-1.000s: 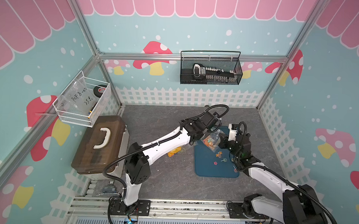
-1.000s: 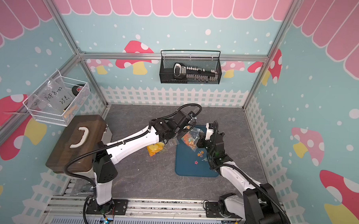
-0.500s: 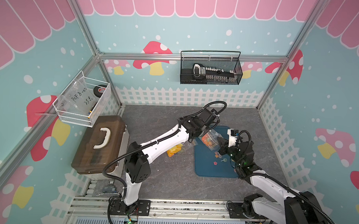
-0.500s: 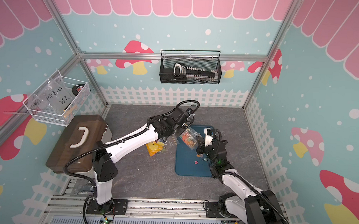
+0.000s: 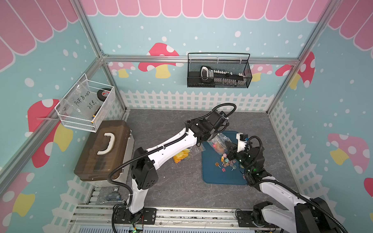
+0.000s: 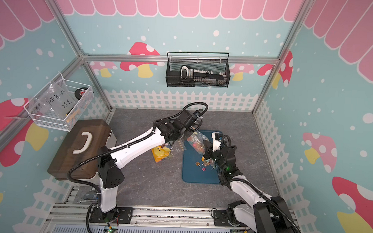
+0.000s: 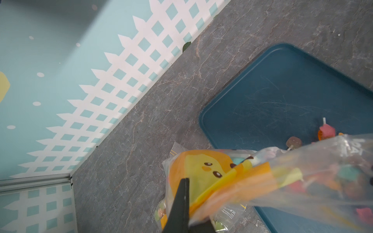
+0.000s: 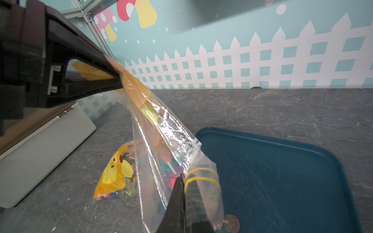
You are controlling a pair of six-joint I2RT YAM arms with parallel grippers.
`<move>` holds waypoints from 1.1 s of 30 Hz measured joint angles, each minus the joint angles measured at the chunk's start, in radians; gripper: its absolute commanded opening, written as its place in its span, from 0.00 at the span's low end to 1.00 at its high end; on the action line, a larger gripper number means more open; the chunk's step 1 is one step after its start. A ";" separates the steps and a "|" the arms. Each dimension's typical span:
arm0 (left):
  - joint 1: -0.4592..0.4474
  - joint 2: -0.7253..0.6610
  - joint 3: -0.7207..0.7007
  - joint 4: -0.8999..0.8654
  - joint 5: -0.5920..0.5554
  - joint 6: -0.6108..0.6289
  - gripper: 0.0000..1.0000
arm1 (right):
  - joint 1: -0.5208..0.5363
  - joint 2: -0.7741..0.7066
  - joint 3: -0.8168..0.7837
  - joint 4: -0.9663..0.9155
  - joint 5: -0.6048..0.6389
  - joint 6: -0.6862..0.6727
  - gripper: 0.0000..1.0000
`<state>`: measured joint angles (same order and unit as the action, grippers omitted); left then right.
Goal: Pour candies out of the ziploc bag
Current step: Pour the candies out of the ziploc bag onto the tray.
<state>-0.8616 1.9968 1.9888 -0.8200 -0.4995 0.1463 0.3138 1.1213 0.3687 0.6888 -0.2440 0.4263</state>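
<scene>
The clear ziploc bag [image 5: 217, 143] [image 6: 196, 140] hangs stretched above the blue tray [image 5: 222, 178] [image 6: 200, 177], with coloured candies still inside. My left gripper [image 7: 186, 201] [image 8: 119, 80] is shut on the bag's raised, orange-printed end [image 7: 262, 181]. My right gripper [image 8: 183, 193] [image 5: 228, 147] is shut on the lower edge with the yellow zip lines [image 8: 201, 177]. Several loose candies [image 5: 224, 163] [image 6: 205, 164] [image 7: 327, 130] lie on the tray under the bag's low end. One round candy [image 8: 232, 223] lies beside my right fingers.
A second, orange duck-print bag of sweets [image 5: 181, 157] [image 6: 160, 154] [image 8: 115, 173] lies on the grey table left of the tray. A brown case [image 5: 103, 148] stands at the left wall. Wire baskets [image 5: 219, 71] [image 5: 85, 107] hang on the walls.
Both grippers have kept their hold on the bag. The right wrist has sunk slightly toward the tray, and a few more candies now lie under the bag's low end.
</scene>
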 measured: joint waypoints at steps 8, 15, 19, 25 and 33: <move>-0.013 0.021 0.024 -0.006 -0.019 0.013 0.00 | 0.000 0.013 0.000 0.000 0.007 0.000 0.00; -0.034 0.031 0.039 -0.006 -0.057 0.045 0.00 | 0.000 0.039 0.001 0.000 0.008 0.000 0.00; -0.036 0.031 0.039 -0.006 -0.066 0.053 0.00 | 0.000 0.047 0.005 0.000 0.008 0.000 0.00; -0.038 0.031 0.043 -0.006 -0.083 0.068 0.00 | 0.000 0.070 0.022 0.005 0.007 0.000 0.00; -0.042 0.031 0.045 -0.005 -0.101 0.088 0.00 | 0.000 0.100 0.040 0.009 0.000 0.000 0.00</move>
<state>-0.9039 2.0277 2.0338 -0.8253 -0.6003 0.2340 0.3138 1.2217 0.4084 0.6975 -0.2443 0.4263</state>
